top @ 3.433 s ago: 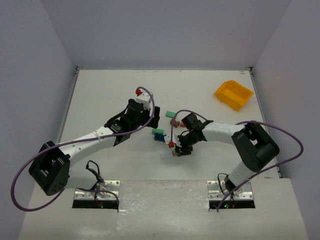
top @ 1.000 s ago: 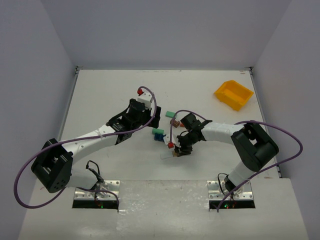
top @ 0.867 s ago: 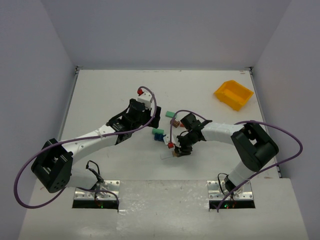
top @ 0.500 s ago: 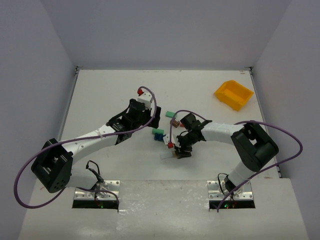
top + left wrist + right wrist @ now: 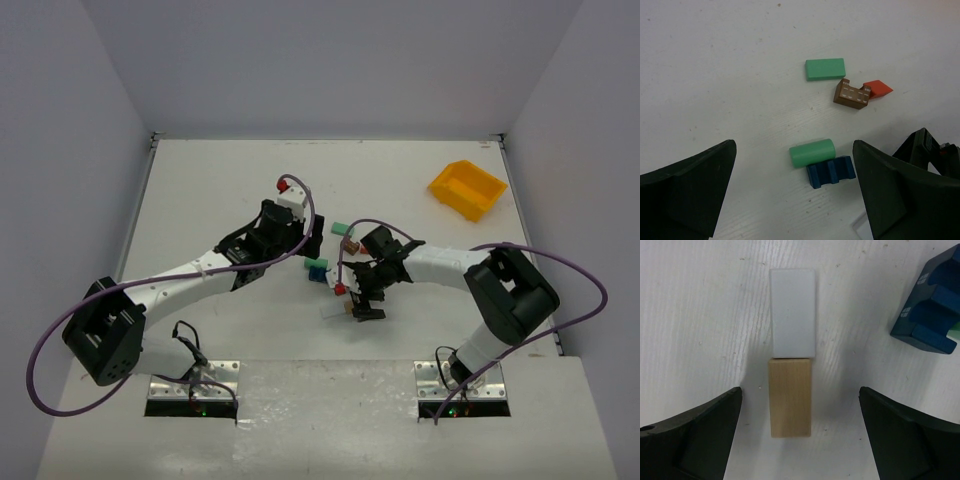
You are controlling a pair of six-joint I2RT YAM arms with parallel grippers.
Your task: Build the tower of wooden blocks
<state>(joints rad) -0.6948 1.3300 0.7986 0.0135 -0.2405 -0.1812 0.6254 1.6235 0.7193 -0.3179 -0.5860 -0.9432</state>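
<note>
Blocks for the tower lie loose on the white table (image 5: 200, 190), all near its middle between the two arms. Under the right gripper (image 5: 360, 296) a white plank (image 5: 792, 312) and a tan wooden block (image 5: 790, 397) lie flat, end to end and touching, in one straight line. That gripper's fingers (image 5: 695, 437) stand wide apart on either side of the tan wooden block and clear of it, gripping nothing. A blue ridged block (image 5: 927, 315) sits off to one side of the plank, well apart from it. The left wrist view shows the blue ridged block lying against a green cylinder (image 5: 811, 152) that rests on its side. Farther off is a green flat block (image 5: 825, 69). Near that one, a brown notched block (image 5: 852, 93) touches a red wedge (image 5: 877, 89). The left gripper (image 5: 313, 238) hangs above this group with its fingers (image 5: 687, 192) spread wide and nothing between them. A yellow bin (image 5: 467, 188) stands by the far right edge of the table, well away from every block.
</note>
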